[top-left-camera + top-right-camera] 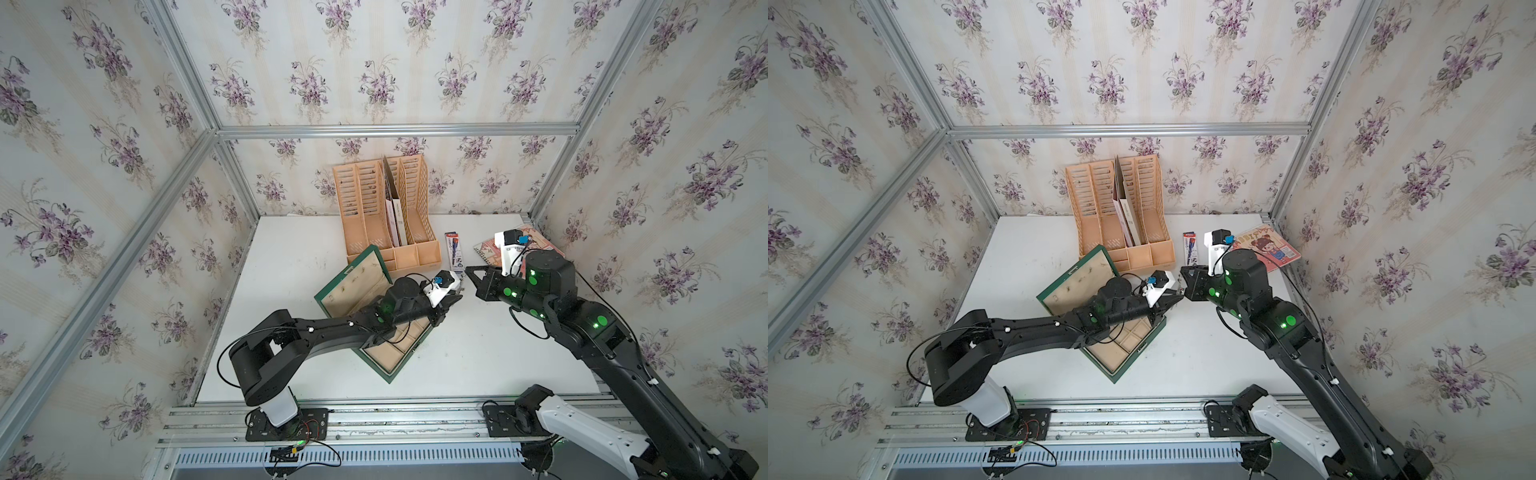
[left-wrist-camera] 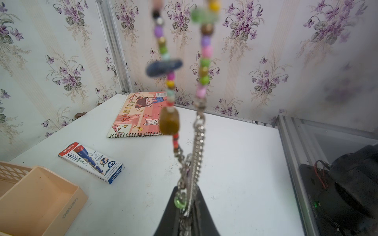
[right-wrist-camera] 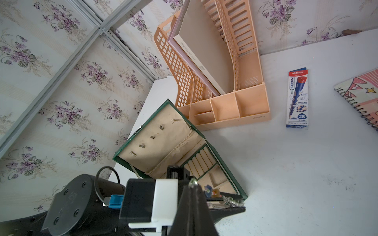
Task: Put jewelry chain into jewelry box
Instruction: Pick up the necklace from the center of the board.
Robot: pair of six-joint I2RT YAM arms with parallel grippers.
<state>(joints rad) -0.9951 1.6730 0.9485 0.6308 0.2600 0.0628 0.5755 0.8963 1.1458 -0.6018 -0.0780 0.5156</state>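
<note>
Jewelry chain [image 2: 197,143] clamped in left claw [image 2: 187,194] and right claw [image 3: 192,187], near open jewelry box [image 3: 163,147].

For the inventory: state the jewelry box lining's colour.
Beige; the jewelry box lining shows best in the right wrist view.

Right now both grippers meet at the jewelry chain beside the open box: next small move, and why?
Probably open the right gripper. The left gripper is shut on the jewelry chain at its metal links; the right, also shut, seems to pinch a bead of it. Once it lets go, the left arm could carry the chain over the open jewelry box.
</note>
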